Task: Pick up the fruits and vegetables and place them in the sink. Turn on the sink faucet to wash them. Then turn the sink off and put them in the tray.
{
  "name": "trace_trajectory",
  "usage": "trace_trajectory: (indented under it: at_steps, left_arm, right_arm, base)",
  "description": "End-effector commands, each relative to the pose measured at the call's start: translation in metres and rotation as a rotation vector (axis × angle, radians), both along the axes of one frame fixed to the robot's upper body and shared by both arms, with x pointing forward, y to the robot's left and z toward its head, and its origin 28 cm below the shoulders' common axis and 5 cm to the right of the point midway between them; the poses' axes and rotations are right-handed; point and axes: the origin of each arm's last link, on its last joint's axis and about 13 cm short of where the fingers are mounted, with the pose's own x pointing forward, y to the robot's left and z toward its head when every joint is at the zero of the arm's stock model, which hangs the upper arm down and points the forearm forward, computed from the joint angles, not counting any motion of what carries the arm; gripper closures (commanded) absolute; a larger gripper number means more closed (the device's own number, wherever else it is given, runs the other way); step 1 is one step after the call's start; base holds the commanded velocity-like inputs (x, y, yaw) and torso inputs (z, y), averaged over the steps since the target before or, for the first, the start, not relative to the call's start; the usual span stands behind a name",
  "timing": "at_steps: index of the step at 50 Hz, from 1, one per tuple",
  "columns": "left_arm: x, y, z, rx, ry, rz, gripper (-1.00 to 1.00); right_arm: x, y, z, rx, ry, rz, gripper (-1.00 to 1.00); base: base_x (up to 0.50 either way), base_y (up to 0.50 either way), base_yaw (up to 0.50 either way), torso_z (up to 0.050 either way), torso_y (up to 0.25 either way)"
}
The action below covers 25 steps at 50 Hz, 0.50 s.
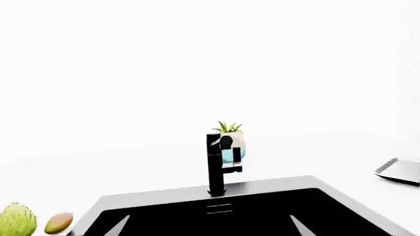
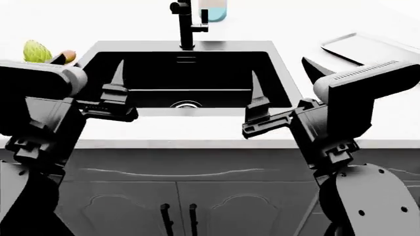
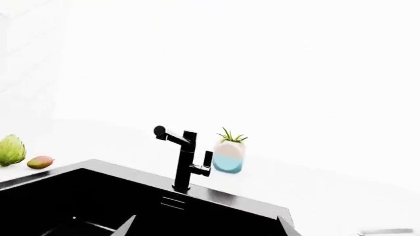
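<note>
The light green artichoke (image 2: pixel 37 51) and the small yellow-orange mango (image 2: pixel 68 55) lie side by side on the white counter left of the black sink (image 2: pixel 196 73). Both also show in the left wrist view, artichoke (image 1: pixel 16 221) and mango (image 1: pixel 58 222). The black faucet (image 2: pixel 186 24) stands behind the basin with no water running. The silver tray (image 2: pixel 367 49) lies on the counter at the right. My left gripper (image 2: pixel 88 64) hangs open over the sink's left side. My right gripper (image 2: pixel 282 69) hangs open over its right side. Neither holds anything.
A potted plant (image 2: pixel 213 10) in a white-and-blue pot stands just behind the faucet. The chrome drain (image 2: pixel 187 104) shows in the basin floor. Grey cabinet doors (image 2: pixel 177 206) sit below the counter's front edge.
</note>
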Motion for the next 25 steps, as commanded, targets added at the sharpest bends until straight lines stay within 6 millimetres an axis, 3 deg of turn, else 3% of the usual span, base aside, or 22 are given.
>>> trace_trajectory:
  at_steps: [1,25]
  left_arm:
    - [-0.021,0.013,0.041,0.055,-0.047,-0.011,-1.0]
    - [-0.031,0.016,0.046,0.091,-0.041,-0.002,-1.0]
  right_arm:
    - [-0.01,0.007,0.043,-0.033,-0.024,0.135,-1.0]
    - [-0.006,0.021,0.045,-0.044,-0.025,0.181,-1.0]
  base:
    - [0.21,0.5,0.0,0.05,0.0]
    - [0.21,0.5,0.0,0.05,0.0]
